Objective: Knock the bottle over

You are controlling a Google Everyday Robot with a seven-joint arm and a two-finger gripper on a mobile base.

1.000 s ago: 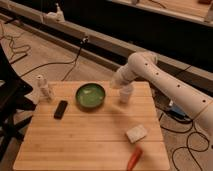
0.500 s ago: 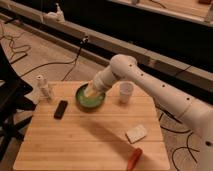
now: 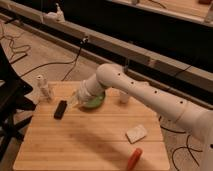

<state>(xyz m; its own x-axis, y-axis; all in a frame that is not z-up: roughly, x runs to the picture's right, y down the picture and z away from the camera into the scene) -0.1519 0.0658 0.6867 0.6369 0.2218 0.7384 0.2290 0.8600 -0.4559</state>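
the bottle stands upright, long axis vertical, by the tabletop's left edge near its far corner. the end effector, closed on nothing, hangs well above the table by the green bowl's left rim. the bottle lies to its left and slightly farther back, apart from it; a dark bar lies just in front of that gap.

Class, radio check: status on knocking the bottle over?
Pincer shut, above table by green bowl. Bottle upright, table's left edge, not touched. Black object lies near the path.
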